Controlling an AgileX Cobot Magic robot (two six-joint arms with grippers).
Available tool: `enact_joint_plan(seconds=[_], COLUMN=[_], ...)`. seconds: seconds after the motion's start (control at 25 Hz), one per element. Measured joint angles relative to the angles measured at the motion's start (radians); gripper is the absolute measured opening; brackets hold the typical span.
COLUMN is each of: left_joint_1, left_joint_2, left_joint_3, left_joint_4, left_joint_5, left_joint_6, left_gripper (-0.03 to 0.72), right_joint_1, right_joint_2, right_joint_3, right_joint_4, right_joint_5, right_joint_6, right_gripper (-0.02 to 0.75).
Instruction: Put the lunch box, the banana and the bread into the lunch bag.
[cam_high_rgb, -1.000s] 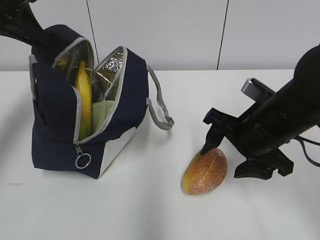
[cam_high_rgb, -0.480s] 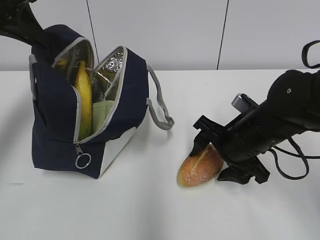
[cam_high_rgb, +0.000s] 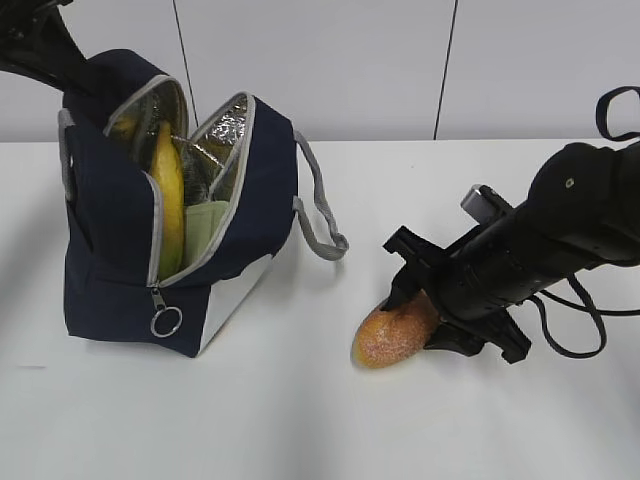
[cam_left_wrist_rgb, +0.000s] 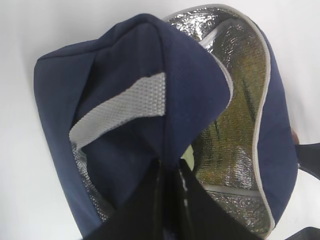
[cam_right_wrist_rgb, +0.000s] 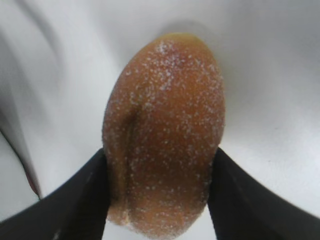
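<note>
Bread (cam_high_rgb: 393, 334) is the last food outside the bag, and it lies on the white table (cam_high_rgb: 300, 420) between the two black fingers of the right gripper (cam_right_wrist_rgb: 159, 197). In the right wrist view one finger (cam_right_wrist_rgb: 80, 200) sits at about 9 o'clock of the bun and the other at about 3 o'clock, both right against its sides. It looks like they are pinching the bun, but it is not off the table yet. The bun's long side points away from the gripper, toward 12 o'clock in that view, so the fingers cross its short side. That is a good way to hold it.

In the outside view the lunch bag (cam_high_rgb: 110, 260) stands well apart from the bun, at about 10 o'clock from it. Its top is unzipped and wide open. The banana (cam_high_rgb: 166, 200) stands up inside, and the pale green lid of the lunch box (cam_high_rgb: 208, 228) shows beside it.

The left gripper (cam_left_wrist_rgb: 167, 172) is pinched tight on the dark cloth at the top of the bag, holding the mouth open.

The right arm is by far the nearer one to the bun. The next move is likely to finish closing the fingers on it.
</note>
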Motion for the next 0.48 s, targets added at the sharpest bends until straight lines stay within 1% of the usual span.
enact_joint_plan(seconds=[0.12, 0.28, 0.4, 0.48], left_joint_1=[0.0, 0.0, 0.0, 0.0], left_joint_2=[0.0, 0.0, 0.0, 0.0], left_joint_3=[0.0, 0.0, 0.0, 0.0], left_joint_4=[0.0, 0.0, 0.0, 0.0], left_joint_5=[0.0, 0.0, 0.0, 0.0], left_joint_6=[0.0, 0.0, 0.0, 0.0], left_gripper=[-0.015, -0.015, -0.015, -0.015], right_joint_1=[0.0, 0.0, -0.009, -0.018], right_joint_2=[0.0, -0.019, -0.067, -0.109], right_joint_3=[0.0, 0.0, -0.002, -0.014], right_joint_4=[0.002, -0.009, -0.017, -0.02], right_joint_5=[0.0, 0.009, 0.045, 0.096], right_joint_6=[-0.017, -0.07, -0.126, -0.173], right_gripper=[0.421, 0.416, 0.415, 0.415])
